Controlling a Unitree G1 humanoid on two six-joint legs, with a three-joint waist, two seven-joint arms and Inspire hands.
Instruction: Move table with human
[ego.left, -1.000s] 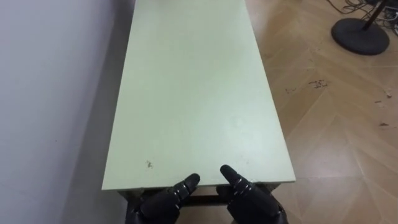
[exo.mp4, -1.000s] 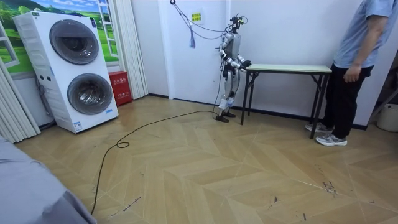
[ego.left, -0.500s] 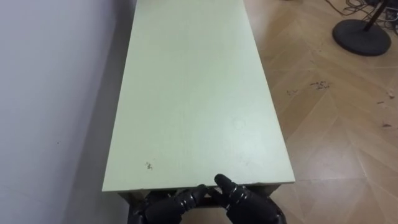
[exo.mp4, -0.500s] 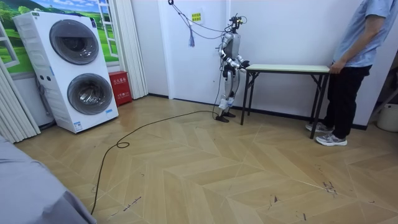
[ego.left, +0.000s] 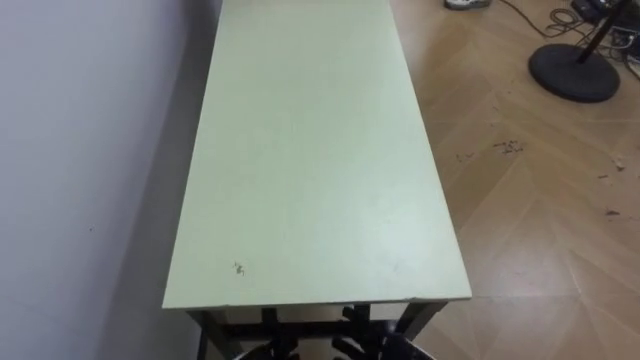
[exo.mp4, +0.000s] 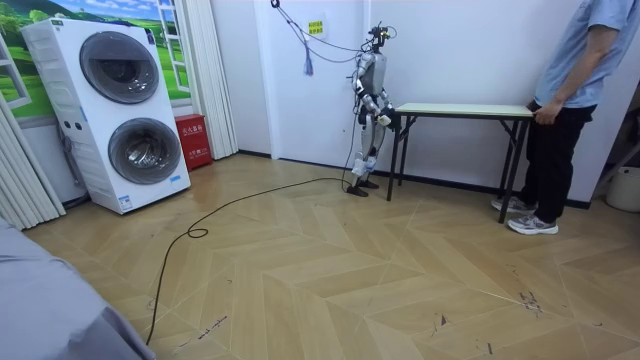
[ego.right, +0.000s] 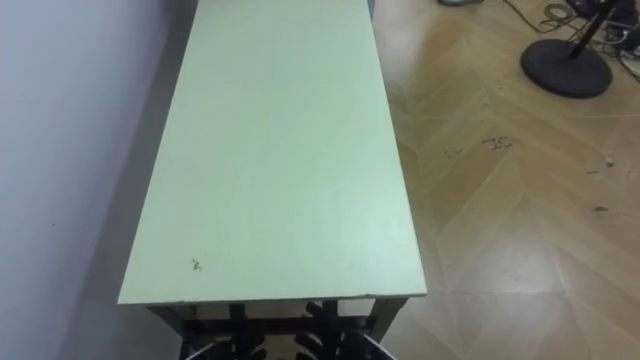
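A long pale green table (ego.left: 310, 150) with black legs runs away from me along a white wall. I stand at its near short end, which is the room view's left end of the table (exo.mp4: 465, 109). Both my hands are low, under the near edge by the black frame: the left hand (ego.left: 262, 353) shows as a dark shape left of centre, the right hand (ego.left: 385, 350) right of centre. The tabletop and frame hide most of both. A person (exo.mp4: 570, 90) stands at the far end with a hand (exo.mp4: 543, 113) on the table's edge.
The white wall (ego.left: 80, 150) runs close along the table's left side. Wood floor lies open to the right, with a black round stand base (ego.left: 572, 72) and cables at the far right. Stacked washing machines (exo.mp4: 120, 110) stand across the room.
My hands have dropped from above the table's near edge to below it, out of plain sight. The person's hand has come onto the far end and stays there.
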